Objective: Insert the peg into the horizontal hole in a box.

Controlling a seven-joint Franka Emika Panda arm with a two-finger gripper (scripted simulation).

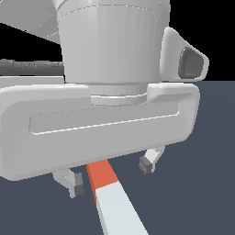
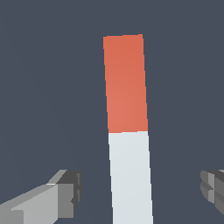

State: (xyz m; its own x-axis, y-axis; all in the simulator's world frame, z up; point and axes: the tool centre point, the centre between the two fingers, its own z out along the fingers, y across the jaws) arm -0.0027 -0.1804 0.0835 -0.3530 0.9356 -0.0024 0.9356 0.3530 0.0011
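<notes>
The peg (image 1: 112, 197) lies flat on the dark floor, its red-orange end toward the arm and its pale grey-white length running to the picture's lower edge. In the wrist view the peg (image 2: 127, 131) passes between the two fingers. My gripper (image 1: 112, 175) hangs above the peg with its jaws wide apart, one fingertip (image 1: 77, 188) on each side, not touching it. It also shows in the wrist view (image 2: 142, 192). The box and its hole are out of view.
The white hand body (image 1: 96, 124) fills most of the exterior view and hides what lies behind it. Dark blue-grey floor (image 2: 43, 87) surrounds the peg.
</notes>
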